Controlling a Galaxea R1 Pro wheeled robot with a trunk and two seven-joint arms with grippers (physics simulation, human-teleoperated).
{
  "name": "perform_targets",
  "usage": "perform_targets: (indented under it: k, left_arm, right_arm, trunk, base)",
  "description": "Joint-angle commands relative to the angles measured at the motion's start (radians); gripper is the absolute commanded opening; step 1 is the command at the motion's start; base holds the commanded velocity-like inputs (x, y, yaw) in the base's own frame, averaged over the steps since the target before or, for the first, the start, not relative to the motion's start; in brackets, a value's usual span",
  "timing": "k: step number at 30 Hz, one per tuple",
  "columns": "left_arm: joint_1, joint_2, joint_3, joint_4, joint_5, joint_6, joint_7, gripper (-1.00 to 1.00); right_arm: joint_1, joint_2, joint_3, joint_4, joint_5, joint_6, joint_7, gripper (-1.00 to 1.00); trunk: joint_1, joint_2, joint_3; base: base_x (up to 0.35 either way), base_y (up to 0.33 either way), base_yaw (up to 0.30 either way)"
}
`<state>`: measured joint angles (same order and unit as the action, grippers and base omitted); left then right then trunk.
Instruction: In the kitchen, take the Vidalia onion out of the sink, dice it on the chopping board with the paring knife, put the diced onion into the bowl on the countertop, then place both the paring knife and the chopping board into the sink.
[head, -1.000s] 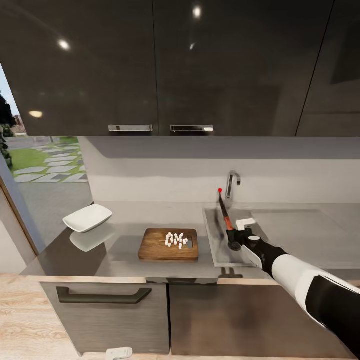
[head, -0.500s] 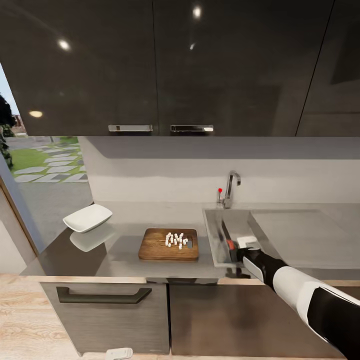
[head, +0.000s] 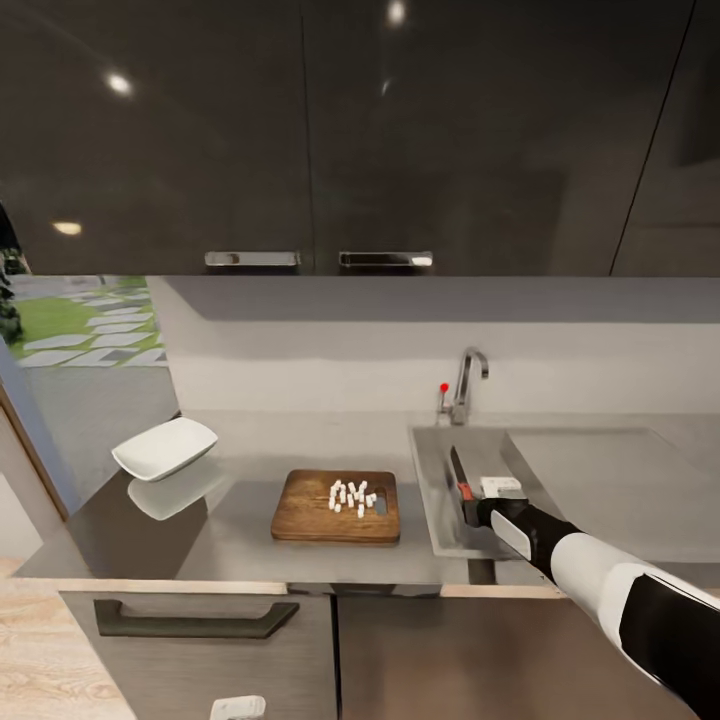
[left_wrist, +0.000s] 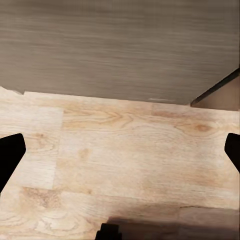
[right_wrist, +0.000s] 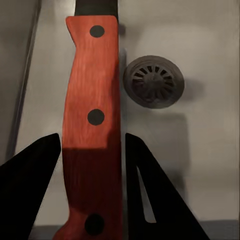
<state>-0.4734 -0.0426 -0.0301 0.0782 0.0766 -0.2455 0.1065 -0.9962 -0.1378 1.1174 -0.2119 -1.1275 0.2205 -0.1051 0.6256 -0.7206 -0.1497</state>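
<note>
Grey worktop (head: 250, 520) runs under dark cabinets (head: 300, 130), with the steel sink (head: 432, 500) set into it on my right and its tap (head: 466, 384) with a red knob behind. On the worktop left of the sink lies the brown board (head: 310, 510), flat, with the white diced onion (head: 351, 496) clustered on its right half beside the handle slot. The white bowl (head: 165, 448) sits well apart from the board, at the worktop's far left end.

My right gripper (head: 482, 508) reaches down into the sink, and my fingers (right_wrist: 30, 185) are closed on the knife (right_wrist: 92, 120) by its red handle, one on each side. Its dark blade points away from me toward the tap, above the basin floor near the round drain (right_wrist: 153, 81).

My left gripper (left_wrist: 120, 160) hangs over the wooden floor (left_wrist: 120, 150) by a cabinet front, fingers spread wide with nothing between them.
</note>
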Motion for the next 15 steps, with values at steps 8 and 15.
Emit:
perform_targets:
  k: [8,15]
  left_arm:
    - [0.024,-0.002,-0.004,0.008,0.009,0.071,-0.001,1.0]
    - [0.197,0.002,-0.004,0.008,0.009,0.183,-0.007,1.0]
  right_arm:
    - [-0.001,0.003,0.007,0.061,-0.032,0.002,-0.003,-1.0]
    - [-0.001,0.002,0.007,0.078,-0.086,0.002,-0.002,-1.0]
  trunk:
    - [0.001,-0.001,-0.002]
    - [0.001,-0.001,-0.002]
  base:
    - [0.038,0.0,0.0]
    - [0.0,0.0,0.0]
